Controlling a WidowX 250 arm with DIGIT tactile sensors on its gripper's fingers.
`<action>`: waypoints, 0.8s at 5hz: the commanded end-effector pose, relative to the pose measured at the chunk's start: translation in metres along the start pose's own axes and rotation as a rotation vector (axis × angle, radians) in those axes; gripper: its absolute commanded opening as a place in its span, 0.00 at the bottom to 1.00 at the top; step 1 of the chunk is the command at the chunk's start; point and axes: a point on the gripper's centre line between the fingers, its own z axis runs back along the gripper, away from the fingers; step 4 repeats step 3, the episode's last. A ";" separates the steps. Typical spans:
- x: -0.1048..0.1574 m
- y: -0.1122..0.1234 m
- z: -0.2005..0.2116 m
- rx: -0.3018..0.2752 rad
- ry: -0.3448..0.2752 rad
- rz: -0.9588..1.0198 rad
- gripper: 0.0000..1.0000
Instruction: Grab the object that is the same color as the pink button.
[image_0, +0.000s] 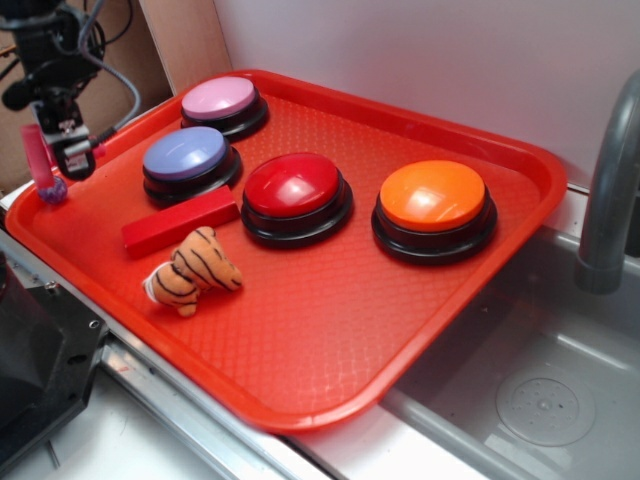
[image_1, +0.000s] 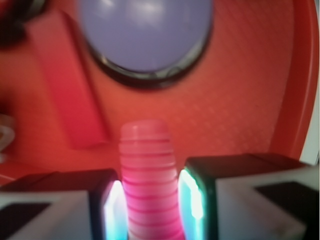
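Note:
The pink toy bolt hangs upright at the tray's far left edge, its purple knob tip down near the rim. In the wrist view its ribbed pink shaft stands between my two pads, which press it from both sides. My gripper is shut on the bolt. The pale pink button sits at the tray's back left corner, behind the gripper; it is out of the wrist view.
A lavender-blue button sits just right of the gripper. On the red tray are also a red block, a striped tiger toy, a dark red button and an orange button. A sink and faucet stand at the right.

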 end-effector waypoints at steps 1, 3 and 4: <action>0.018 -0.057 0.057 -0.050 -0.124 -0.024 0.00; 0.021 -0.090 0.053 -0.080 -0.221 -0.045 0.00; 0.021 -0.090 0.053 -0.080 -0.221 -0.045 0.00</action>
